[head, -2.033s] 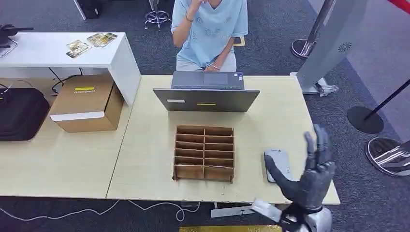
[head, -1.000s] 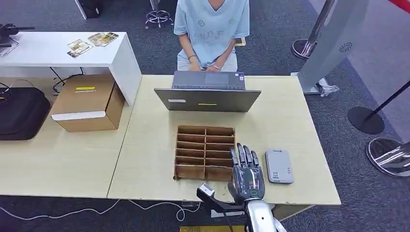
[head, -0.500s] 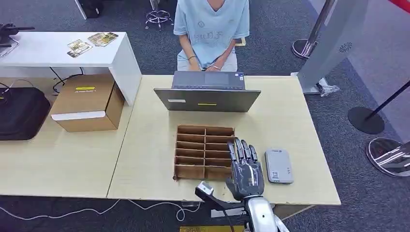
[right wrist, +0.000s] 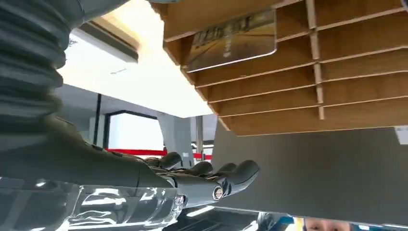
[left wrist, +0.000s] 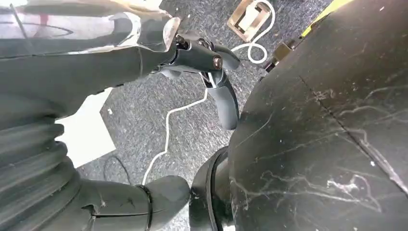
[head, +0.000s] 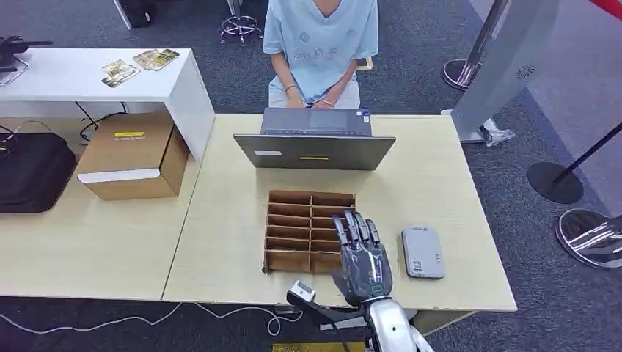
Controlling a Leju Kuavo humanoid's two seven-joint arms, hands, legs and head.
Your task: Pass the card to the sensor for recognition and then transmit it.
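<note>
Two robot hands recorded. Right robot hand (head: 361,258) is above the near right corner of the cardboard organizer (head: 310,231), palm down, fingers stretched out and slightly apart, nothing held. Its fingertips (head: 354,222) lie over the right-hand column of compartments. In the right wrist view the same right robot hand (right wrist: 192,180) has its fingers extended side by side and holds nothing.

Card (right wrist: 231,41): seen in the right wrist view, standing in one of the organizer's end compartments, printed face toward the camera. Which compartment this is in the head view I cannot tell; the card cannot be made out there. Robot hand and card are apart, no contact.

Sensor (head: 422,251): flat grey reader lying on the light wood table (head: 440,183), just beside the organizer on its right and just right of the right robot hand, not touching either.

Left robot hand (left wrist: 207,67): seen in the left wrist view, over grey carpet with a white cable; one dark finger hangs loosely, nothing held. Whether the remaining fingers are spread or curled cannot be told.

Other items: an open grey laptop (head: 314,150) at the far side of the table beyond the organizer, its lid back toward the robot; a person in a light blue shirt (head: 320,44) seated behind it, hands together in the lap. A cardboard box (head: 132,155) sits on the lower table to the left, beside a white desk (head: 95,77) carrying a few photo cards (head: 136,64).
</note>
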